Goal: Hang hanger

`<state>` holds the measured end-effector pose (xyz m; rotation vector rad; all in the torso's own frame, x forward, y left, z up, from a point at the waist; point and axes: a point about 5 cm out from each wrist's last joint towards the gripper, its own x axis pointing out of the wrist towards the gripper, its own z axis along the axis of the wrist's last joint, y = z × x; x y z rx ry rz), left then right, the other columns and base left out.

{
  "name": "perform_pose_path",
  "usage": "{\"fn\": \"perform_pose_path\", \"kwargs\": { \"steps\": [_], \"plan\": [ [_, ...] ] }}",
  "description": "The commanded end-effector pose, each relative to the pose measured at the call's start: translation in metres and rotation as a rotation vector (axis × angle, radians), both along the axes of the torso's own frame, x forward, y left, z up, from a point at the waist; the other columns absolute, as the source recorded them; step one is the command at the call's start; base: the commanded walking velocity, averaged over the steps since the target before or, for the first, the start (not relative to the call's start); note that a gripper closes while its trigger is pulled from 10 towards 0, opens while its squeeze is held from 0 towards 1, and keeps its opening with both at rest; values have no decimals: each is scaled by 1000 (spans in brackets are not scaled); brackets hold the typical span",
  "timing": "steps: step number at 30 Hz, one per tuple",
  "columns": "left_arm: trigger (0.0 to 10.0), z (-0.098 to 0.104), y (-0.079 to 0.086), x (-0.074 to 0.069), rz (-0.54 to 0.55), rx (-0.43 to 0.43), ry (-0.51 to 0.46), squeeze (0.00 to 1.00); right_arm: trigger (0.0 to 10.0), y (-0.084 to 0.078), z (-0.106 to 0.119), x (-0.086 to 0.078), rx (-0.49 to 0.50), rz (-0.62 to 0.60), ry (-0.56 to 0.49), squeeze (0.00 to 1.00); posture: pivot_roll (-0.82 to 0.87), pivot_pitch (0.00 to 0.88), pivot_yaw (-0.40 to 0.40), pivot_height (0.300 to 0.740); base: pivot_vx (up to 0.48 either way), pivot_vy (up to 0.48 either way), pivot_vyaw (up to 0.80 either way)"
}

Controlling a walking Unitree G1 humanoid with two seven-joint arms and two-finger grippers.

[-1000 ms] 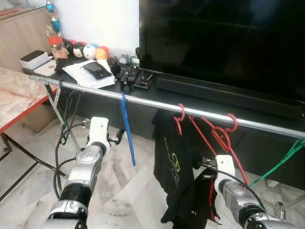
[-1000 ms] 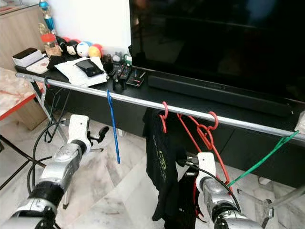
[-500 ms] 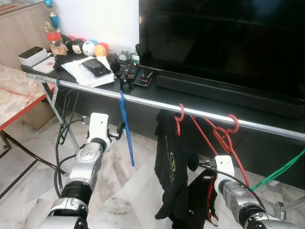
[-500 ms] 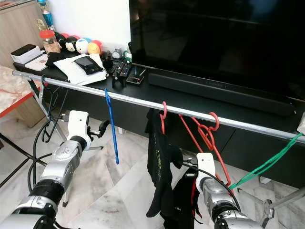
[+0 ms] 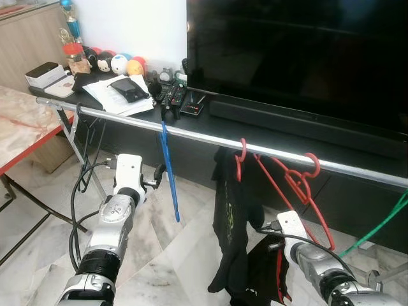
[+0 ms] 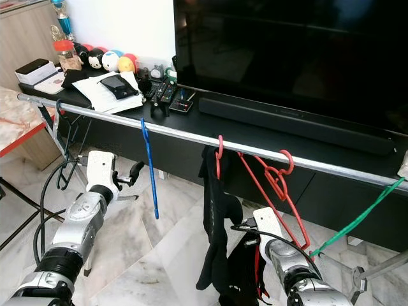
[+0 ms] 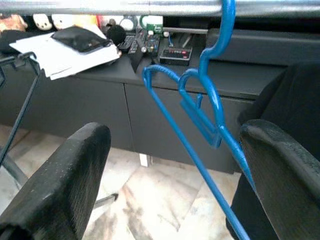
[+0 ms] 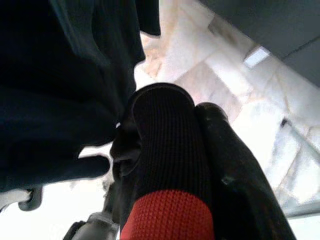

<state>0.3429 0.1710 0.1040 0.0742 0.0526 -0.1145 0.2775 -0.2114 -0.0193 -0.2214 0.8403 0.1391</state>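
two hangers are already hooking over the metal rail (image 5: 191, 135) that runs across the middle of the frame in front of the tv stand (image 5: 268, 137): a blue hanger (image 5: 168, 172) left of centre and a red hanger (image 5: 290, 185) right of centre, with a black shirt (image 5: 231, 229) drooping from a red hook (image 5: 240, 153) just beside it. our left gripper (image 5: 157, 173) is hovering at centre left, just beside the blue hanger; in the left wrist view its fingers (image 7: 60, 185) are standing wide apart, gripping nothing, with the blue hanger (image 7: 200, 115) hanging between and beyond them. our right gripper (image 8: 195, 165) is sitting low at the lower right, against the dark cloth; in its wrist view the two fingers are pressing together on a ribbed black and red piece of fabric (image 8: 170, 190). we are judging the hanging step nearly done, the garment's weight being on the rail. next we are needing to release the fabric and draw the right arm clear without snagging the red hanger.
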Motion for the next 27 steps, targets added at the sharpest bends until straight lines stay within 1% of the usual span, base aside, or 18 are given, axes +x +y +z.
{"fn": "perform_pose_path", "kwargs": {
  "steps": [1, 5, 7, 12, 13, 14, 17, 22, 27],
  "plan": [
    [10000, 0, -4, -2, -21, 2, -14, 0, 10000, -1, 9, 10, -28, 49, -48, 0, -91, 0, -31, 740, 0, 0, 0],
    [10000, 0, -5, -3, -29, 7, -12, 0, 10000, 0, 10, 10, -65, 129, -31, 0, -91, 0, -31, 740, 0, 0, 0],
    [10000, -1, -5, -3, -34, 10, -9, 0, 10000, 0, 10, 9, -77, 169, 0, 0, -91, 0, -31, 740, 0, 0, 0],
    [10000, -1, -6, -3, -41, 13, -7, 0, 10000, 1, 8, 7, -71, 201, 45, 0, -94, 0, -30, 740, 0, 0, 0],
    [10000, -1, -6, -3, -41, 14, -7, 0, 10000, 1, 7, 6, -68, 206, 61, 0, -94, 0, -30, 740, 0, 0, 0],
    [10000, -1, -6, -3, -42, 16, -5, 0, 10000, 0, 5, 4, -81, 223, 104, 0, -94, 0, -30, 740, 0, 0, 0],
    [10000, -1, -6, -4, -43, 16, -5, 0, 10000, 1, 4, 2, -81, 258, 148, 0, -94, 0, -30, 740, 0, 0, 0],
    [10000, -2, -7, -3, -44, 16, -1, 0, 10000, 0, 3, 0, -55, 233, 175, 0, -94, 0, -29, 740, 0, 0, 0],
    [10000, -4, -7, -4, -46, 23, 11, 0, 10000, 2, 2, -2, -14, 238, 201, 0, -94, 0, -27, 740, 0, 0, 0]
  ]
}}
